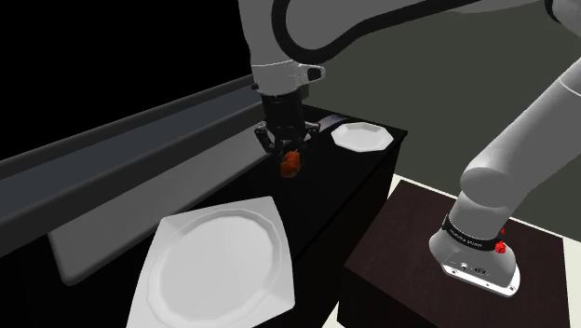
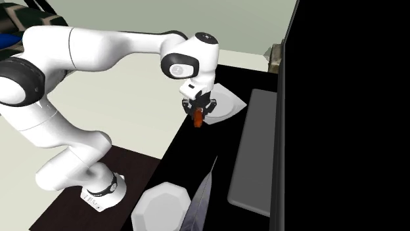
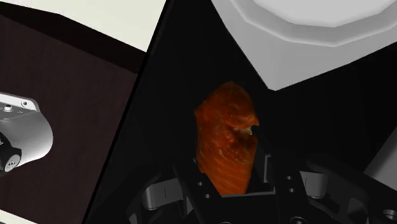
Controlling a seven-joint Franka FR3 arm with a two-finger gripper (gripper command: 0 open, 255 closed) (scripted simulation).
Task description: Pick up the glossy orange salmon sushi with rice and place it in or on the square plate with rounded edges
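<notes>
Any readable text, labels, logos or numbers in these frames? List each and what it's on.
None readable.
Black band at the arm's base: small white marks, too small to read.
No print on the salmon sushi, the large plate or the small plate.

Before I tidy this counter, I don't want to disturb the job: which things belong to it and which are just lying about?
In the job: orange salmon sushi, clasped in the end effector; large square plate.
Lying about: smaller angular plate; grey slab.
</notes>
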